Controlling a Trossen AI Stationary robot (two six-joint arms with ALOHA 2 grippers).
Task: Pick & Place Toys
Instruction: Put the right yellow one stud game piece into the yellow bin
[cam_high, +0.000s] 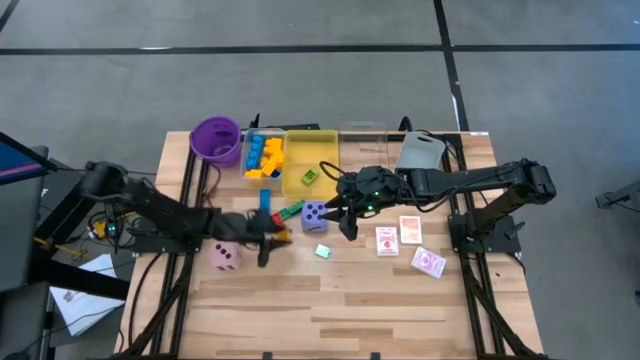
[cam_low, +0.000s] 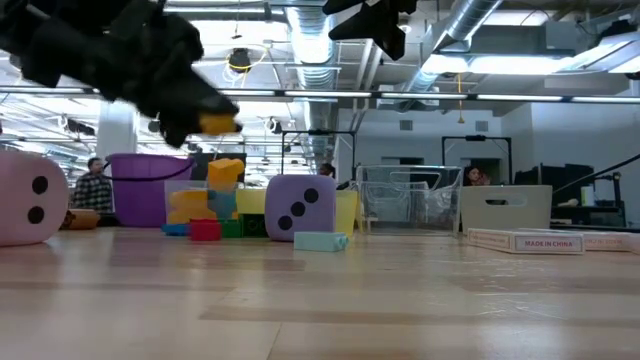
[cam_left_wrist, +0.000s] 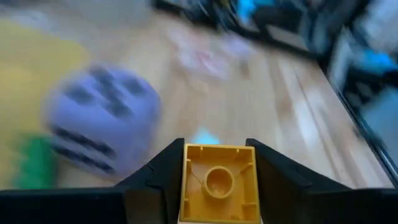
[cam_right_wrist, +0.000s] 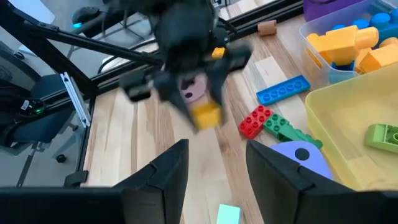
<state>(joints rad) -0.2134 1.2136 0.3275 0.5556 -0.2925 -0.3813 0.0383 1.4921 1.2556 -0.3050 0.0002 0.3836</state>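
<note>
My left gripper (cam_high: 270, 238) is shut on a small yellow block (cam_left_wrist: 217, 183), above the table between the pink die (cam_high: 227, 256) and the purple die (cam_high: 314, 214). It also shows in the low view (cam_low: 205, 118) and the right wrist view (cam_right_wrist: 205, 106). My right gripper (cam_right_wrist: 214, 180) is open and empty, high over the table just right of the purple die (cam_right_wrist: 305, 155). A blue flat block (cam_right_wrist: 283, 90), a red block (cam_right_wrist: 255, 120) and a green block (cam_right_wrist: 286, 129) lie on the table by the die. A small teal block (cam_high: 322, 251) lies nearer. My left gripper pinches the yellow block by two opposite sides (cam_left_wrist: 186, 186) between its two fingers. The fingers slant down toward the table's right. The block's hollow underside faces the wrist camera. The block (cam_low: 218, 122) is lifted clear of the table.
Along the far edge stand a purple cup (cam_high: 215, 138), a clear tray of yellow and blue blocks (cam_high: 262, 155), a yellow tray (cam_high: 300, 145) holding a green block (cam_high: 310, 177), a clear tray (cam_high: 362, 135) and a grey tray (cam_high: 420, 150). Three red-patterned cards (cam_high: 386, 240) lie at the right.
</note>
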